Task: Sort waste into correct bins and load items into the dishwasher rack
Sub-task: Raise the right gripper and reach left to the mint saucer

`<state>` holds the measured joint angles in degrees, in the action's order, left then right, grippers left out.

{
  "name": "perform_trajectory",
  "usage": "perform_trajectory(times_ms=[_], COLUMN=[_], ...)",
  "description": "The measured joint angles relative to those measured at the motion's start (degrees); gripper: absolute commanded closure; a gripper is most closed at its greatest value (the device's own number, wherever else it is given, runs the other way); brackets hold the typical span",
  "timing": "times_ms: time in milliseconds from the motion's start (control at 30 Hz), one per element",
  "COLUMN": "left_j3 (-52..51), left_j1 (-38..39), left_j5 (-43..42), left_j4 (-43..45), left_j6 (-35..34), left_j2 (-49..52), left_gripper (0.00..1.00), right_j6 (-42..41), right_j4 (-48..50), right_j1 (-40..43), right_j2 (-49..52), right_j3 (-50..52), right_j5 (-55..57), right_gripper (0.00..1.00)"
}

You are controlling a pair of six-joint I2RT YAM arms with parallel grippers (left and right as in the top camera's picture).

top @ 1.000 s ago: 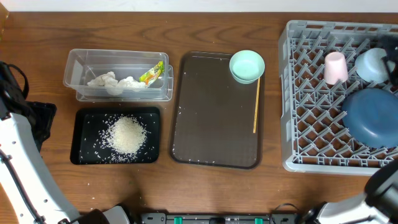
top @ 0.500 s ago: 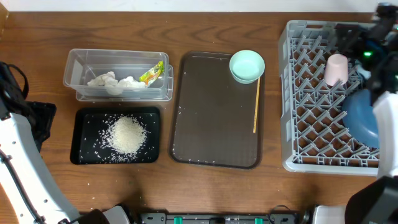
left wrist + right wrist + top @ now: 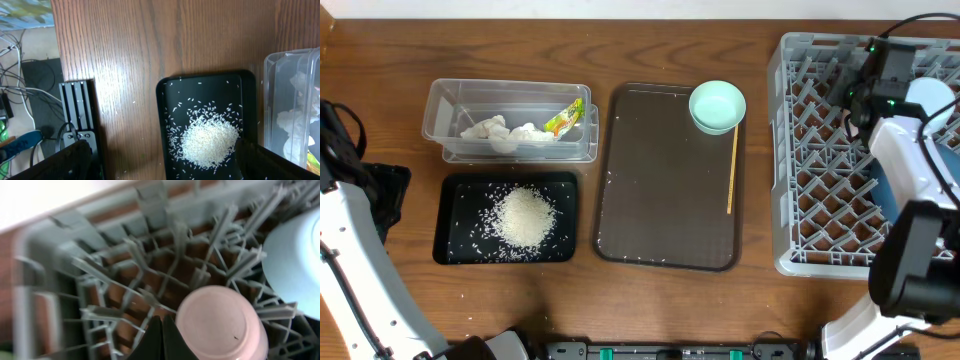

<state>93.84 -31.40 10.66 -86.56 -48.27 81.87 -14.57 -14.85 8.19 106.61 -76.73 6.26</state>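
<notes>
My right gripper (image 3: 160, 322) is shut with nothing in it, its tips just left of the upturned pink cup (image 3: 220, 325) in the grey dishwasher rack (image 3: 800, 170). In the overhead view the right gripper (image 3: 860, 100) covers that cup. The light blue bowl (image 3: 938, 100) and a sliver of the dark blue bowl (image 3: 880, 192) show beside the arm. The mint dish (image 3: 717, 106) and wooden stick (image 3: 731, 170) lie on the brown tray (image 3: 660, 200). Tissue wads (image 3: 500, 132) and a wrapper (image 3: 563, 118) sit in the clear tub (image 3: 445, 110). Rice (image 3: 525, 217) lies heaped in the black tray (image 3: 455, 245). My left gripper (image 3: 165, 170) hangs open above the black tray's edge (image 3: 161, 125).
The left arm (image 3: 345, 230) stands along the table's left edge. A cable box and wires (image 3: 77, 115) lie beyond the table edge in the left wrist view. A few stray rice grains dot the brown tray and the wood near it.
The right arm has moved left and down over the rack, and it now covers the pink cup from above. The left arm has not moved.
</notes>
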Motion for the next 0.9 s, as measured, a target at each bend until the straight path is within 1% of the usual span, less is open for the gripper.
perform_trajectory(times_ms=[167,333,433,767,900], left_j3=[0.0,0.0,0.0,-0.02,0.0], left_j1=[0.0,0.0,0.0,0.0,0.0], left_j5=[0.0,0.02,0.02,0.0,0.0], left_j4=[0.0,0.02,0.0,0.0,0.0], left_j6=[0.0,0.0,0.0,0.0,0.0], left_j2=[0.0,0.0,0.0,0.0,0.0], left_gripper=[0.06,0.06,0.06,0.06,0.06], right_j6=[-0.02,-0.07,0.04,-2.43,-3.26], right_j4=[-0.87,-2.6,-4.44,-11.91,-13.16], right_j1=[0.0,0.07,0.07,3.02,3.17], right_j2=[1.14,1.01,0.5,-1.36,-3.08], right_j3=[0.0,-0.02,-0.15,-0.55,-0.33], right_j5=[3.98,7.8,8.61,11.5,11.45], right_gripper=[0.99,0.95,0.99,0.99,0.91])
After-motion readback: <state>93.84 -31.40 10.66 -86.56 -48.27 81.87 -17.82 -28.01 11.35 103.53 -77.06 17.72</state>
